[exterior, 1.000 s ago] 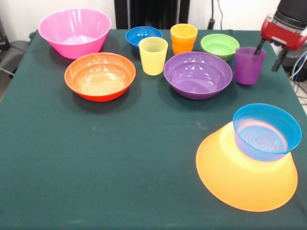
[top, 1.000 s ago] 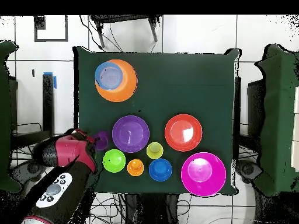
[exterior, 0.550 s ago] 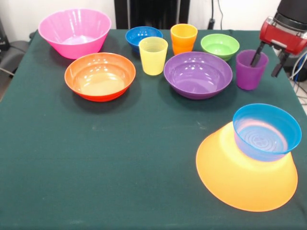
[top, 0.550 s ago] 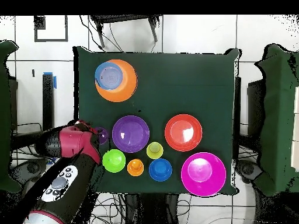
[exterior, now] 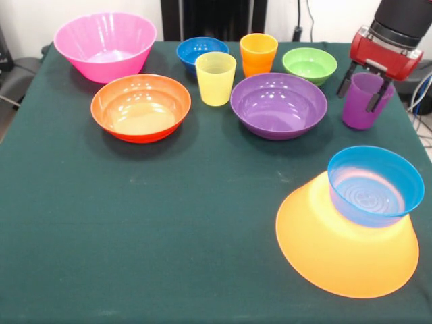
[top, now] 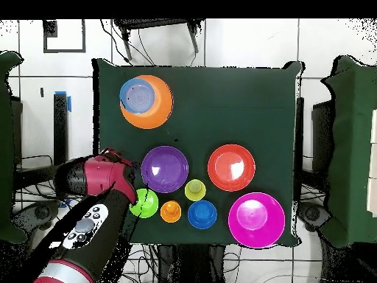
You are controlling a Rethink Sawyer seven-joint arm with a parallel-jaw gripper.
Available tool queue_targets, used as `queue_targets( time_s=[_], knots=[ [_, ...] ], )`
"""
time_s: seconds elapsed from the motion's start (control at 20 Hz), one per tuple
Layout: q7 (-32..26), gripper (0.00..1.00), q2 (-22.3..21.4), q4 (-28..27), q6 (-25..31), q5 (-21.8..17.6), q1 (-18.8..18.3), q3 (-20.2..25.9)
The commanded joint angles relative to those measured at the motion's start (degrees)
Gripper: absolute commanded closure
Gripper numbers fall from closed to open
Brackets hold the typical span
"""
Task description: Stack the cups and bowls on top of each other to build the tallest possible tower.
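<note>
Red and black gripper (exterior: 361,91) at right rear of the dark green cloth-covered table (exterior: 169,223), its two dark fingers (exterior: 344,82) straddling the translucent purple plastic cup (exterior: 364,102), which leans slightly. Just beside it: medium purple plastic bowl (exterior: 278,105), small green bowl (exterior: 309,65) behind. Near right: large yellow-orange bowl (exterior: 344,253), upside down, with the small light blue bowl (exterior: 375,184) sitting upright on top.

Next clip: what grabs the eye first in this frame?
The big yellow-orange bowl, upside down at the table's near right corner in the front view, carries a light blue bowl upright on top. Behind it, the red end effector straddles the purple cup, one finger in front of its wall.
</note>
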Motion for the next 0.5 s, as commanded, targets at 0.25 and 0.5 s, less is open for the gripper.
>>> queue_targets(
  time_s=[0.25,0.5],
  knots=[
    [3.7,0.0,0.2,-0.1,2.6,-3.1,0.0,6.0],
    [4.6,0.0,0.1,-0.3,3.5,-2.4,0.6,6.0]
  ],
)
